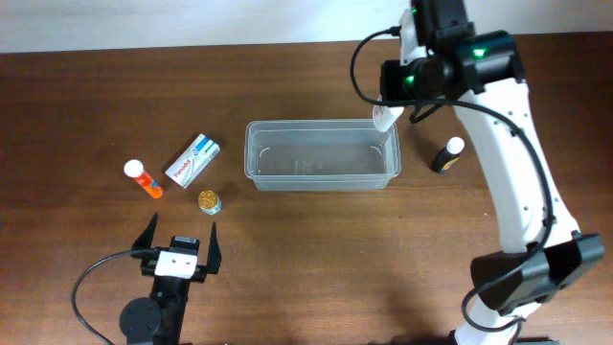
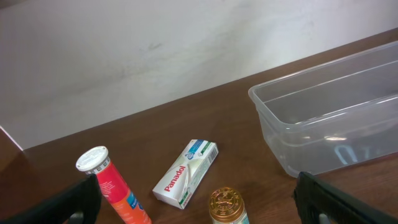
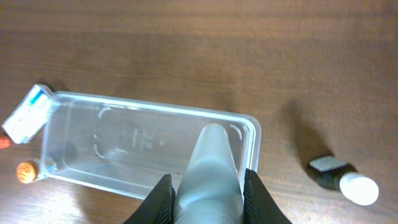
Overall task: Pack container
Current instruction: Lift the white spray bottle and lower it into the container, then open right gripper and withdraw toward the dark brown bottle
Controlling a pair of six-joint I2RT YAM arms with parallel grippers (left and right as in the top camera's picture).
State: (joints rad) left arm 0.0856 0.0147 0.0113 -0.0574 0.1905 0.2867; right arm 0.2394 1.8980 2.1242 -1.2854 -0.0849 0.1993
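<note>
Nearest in, well short of the container [image 1: 322,153], the left gripper [image 1: 182,228] hung low over the wooden table [image 1: 306,278], its two black fingers [image 2: 78,202] flung wide apart and gripping nothing at all. Just beyond it, off the container's near left corner, a small gold-capped jar [image 1: 210,201] stood upright. Further out to the container's left, an orange tube [image 1: 144,178] with a white cap stood upright. Between that tube and the container lay a white Panadol box [image 1: 192,160], flat and at a slant, close to the left end wall but clear of it. And there was the container itself, square in the middle of the table, long side running left to right, mouth up, clear walls and rounded corners catching the light. Off its right end, apart from it, was a dark bottle [image 1: 446,154] with a white cap; standing or lying, I could not tell. Farthest back, above the container's far right corner, the right gripper [image 3: 208,183] had its fingers clamped tight on a pale tapered tube [image 3: 210,149]. The tube's narrow end pointed down above the rim at the container's right end.
</note>
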